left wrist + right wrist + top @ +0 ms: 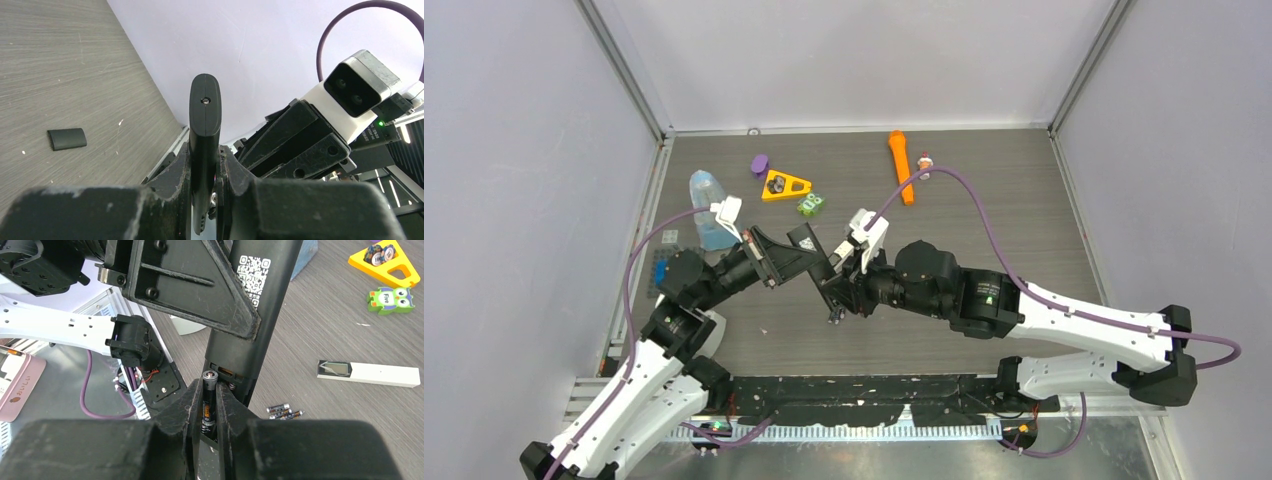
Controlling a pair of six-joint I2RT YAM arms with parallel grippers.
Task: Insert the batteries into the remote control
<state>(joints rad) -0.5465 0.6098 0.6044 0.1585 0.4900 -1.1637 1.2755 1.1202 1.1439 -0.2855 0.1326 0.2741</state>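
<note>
- Grey wood-grain table (984, 210) boxed in by pale walls, with both arms meeting above its middle
- left gripper (205, 162) is clamped tight on the black remote control (205, 115), holding it raised with its open battery bay turned towards the other arm
- right gripper (210, 400) is nearly closed, its fingers pinching one battery (209, 382) that stands in the bay
- Progress, as I judge it: the first cell is going in but is not surely seated, and the slot beside it looks empty; three spare batteries (283, 411) lie on the table just below, and the bay cover (66, 139) lies apart
- Room: the two grippers crowd each other, leaving little clearance; bare table lies to the right; a white bar (380, 374) rests near the spares, and an orange torch (901, 165) sits well back
</note>
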